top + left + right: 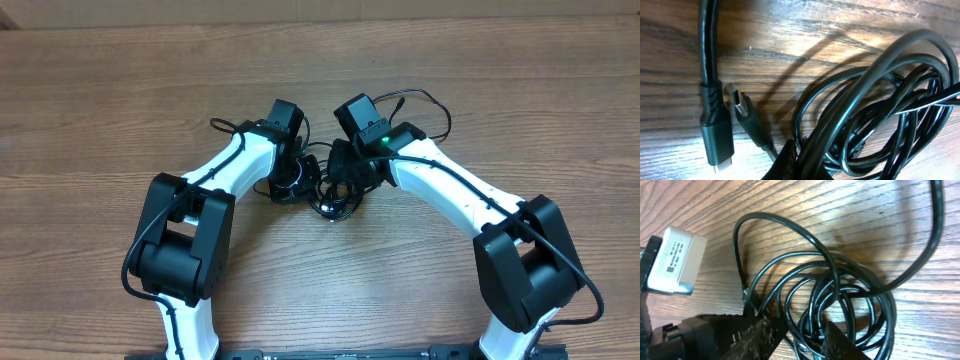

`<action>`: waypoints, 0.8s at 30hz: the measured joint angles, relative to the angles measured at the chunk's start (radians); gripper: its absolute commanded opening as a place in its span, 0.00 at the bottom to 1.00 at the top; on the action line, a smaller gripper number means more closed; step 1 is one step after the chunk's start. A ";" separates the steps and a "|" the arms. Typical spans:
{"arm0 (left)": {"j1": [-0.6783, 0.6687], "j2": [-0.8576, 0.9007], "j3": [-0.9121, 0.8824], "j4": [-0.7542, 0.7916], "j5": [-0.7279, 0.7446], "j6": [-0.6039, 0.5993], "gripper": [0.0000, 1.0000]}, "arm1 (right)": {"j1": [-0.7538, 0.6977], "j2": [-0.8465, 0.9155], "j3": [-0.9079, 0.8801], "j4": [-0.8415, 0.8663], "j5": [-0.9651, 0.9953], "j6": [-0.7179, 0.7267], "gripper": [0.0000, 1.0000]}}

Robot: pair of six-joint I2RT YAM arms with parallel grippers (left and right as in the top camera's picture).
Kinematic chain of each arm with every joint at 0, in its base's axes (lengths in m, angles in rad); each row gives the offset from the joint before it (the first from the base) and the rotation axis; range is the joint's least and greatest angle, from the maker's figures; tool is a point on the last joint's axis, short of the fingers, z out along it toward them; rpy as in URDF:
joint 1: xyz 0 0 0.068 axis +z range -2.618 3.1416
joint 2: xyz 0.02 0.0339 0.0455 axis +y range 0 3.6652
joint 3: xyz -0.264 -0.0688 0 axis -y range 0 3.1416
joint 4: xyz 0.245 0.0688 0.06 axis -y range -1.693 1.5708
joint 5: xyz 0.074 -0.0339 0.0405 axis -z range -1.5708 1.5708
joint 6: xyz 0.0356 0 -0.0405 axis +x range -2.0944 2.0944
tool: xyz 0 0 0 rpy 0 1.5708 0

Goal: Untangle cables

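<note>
Overhead: one knot of cables [335,198] lies on the worktop [100,110] between the left pincer [293,185] and the right pincer [350,178], probably so they can pull it apart. Left wrist: the pincer is closed, with two plugs [717,142] [742,106] free to its left. Right wrist: the jaws stand apart, straddling several loops.
</note>
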 measured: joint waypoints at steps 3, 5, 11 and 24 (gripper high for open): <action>0.001 0.000 0.000 0.000 0.000 0.001 0.04 | 0.000 0.000 -0.001 -0.005 0.006 0.006 0.35; 0.002 0.000 -0.001 0.000 0.000 0.004 0.04 | 0.003 0.000 -0.002 -0.004 0.007 0.010 0.34; 0.002 0.000 -0.001 0.001 0.000 0.012 0.04 | 0.031 0.000 -0.019 0.005 0.015 0.016 0.30; 0.005 0.000 -0.002 0.000 0.000 0.022 0.04 | 0.058 0.132 -0.020 0.046 0.086 0.054 0.26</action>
